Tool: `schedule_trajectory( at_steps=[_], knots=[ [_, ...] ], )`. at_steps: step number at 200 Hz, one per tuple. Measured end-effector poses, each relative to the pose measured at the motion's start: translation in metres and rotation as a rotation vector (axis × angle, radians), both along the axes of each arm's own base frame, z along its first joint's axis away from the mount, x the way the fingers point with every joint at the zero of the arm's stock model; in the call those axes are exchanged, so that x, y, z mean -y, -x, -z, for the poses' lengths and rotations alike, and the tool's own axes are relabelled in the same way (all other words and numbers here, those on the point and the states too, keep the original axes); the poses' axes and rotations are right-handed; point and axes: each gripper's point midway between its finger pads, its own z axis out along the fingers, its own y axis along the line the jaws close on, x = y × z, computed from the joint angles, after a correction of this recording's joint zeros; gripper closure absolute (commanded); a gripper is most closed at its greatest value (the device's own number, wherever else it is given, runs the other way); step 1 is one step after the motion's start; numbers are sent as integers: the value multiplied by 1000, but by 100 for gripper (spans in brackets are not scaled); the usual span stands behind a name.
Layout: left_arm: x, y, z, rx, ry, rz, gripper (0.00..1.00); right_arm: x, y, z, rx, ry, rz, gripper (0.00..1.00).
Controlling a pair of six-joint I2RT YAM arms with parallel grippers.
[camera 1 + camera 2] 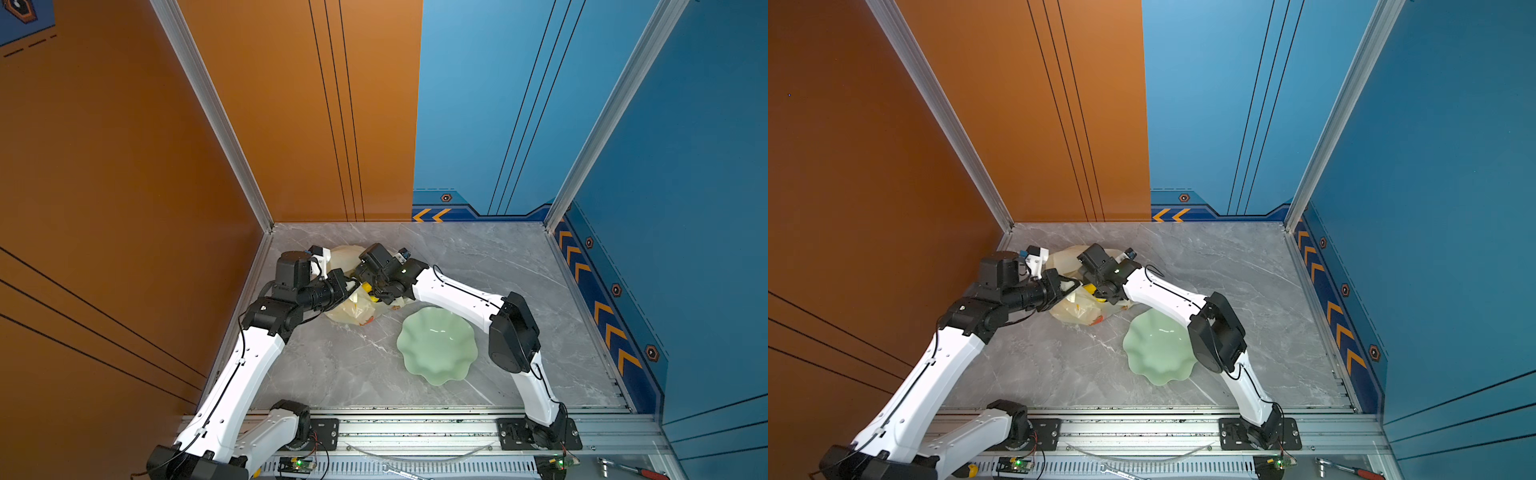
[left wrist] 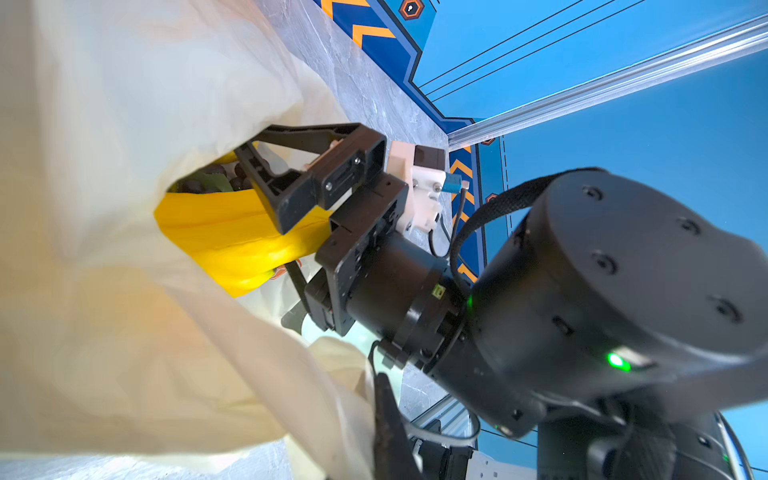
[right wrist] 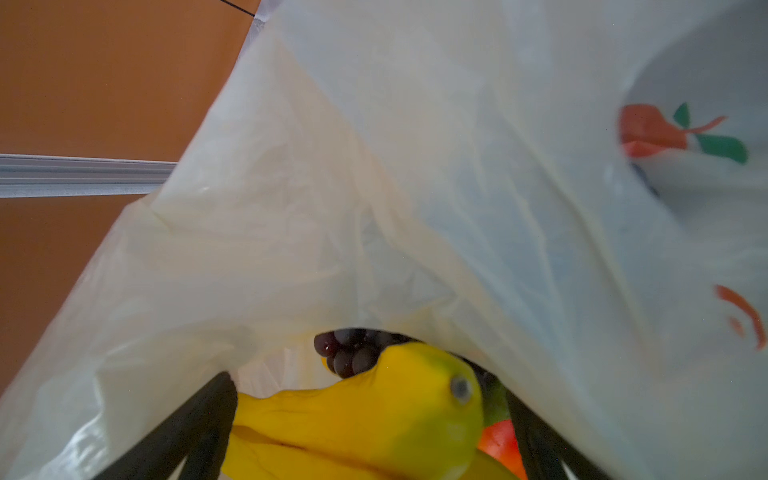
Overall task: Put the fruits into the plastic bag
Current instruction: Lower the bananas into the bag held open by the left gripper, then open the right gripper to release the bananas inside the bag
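Bananas in the mouth of the plastic bag, mid-left of the table in both top views.

Left gripper pinched shut at the bag's left side, apparently on the film's edge, to lift the mouth and leave a gap for loading. Right gripper reaching in through that gap from the right, jaws spread wide either side of the bananas with slack on one side, so judged open and not gripping. Low in the right wrist view, behind the bananas: dark grapes and an orange-red fruit, both under the film. Lower right of the bag, pale green dish showing no fruit, so probably the last piece, with only withdrawal to come.
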Motion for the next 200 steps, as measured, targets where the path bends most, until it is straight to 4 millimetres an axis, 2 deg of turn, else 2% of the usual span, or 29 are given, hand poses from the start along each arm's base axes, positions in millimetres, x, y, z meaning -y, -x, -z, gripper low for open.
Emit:
schedule_trajectory(
  at_steps=[48,98,156,200],
  knots=[
    [-1,0,0,0,1,-1,100,24,-7,1,8,52,-9,0],
    [-1,1,-2,7,3,-1,100,44,-15,-25,67,90,-35,0],
    [-1,2,-4,12,4,-2,100,77,-31,-34,104,177,-36,0],
    [-1,2,-3,10,3,-2,100,100,-40,-51,152,241,-42,0]
  ],
)
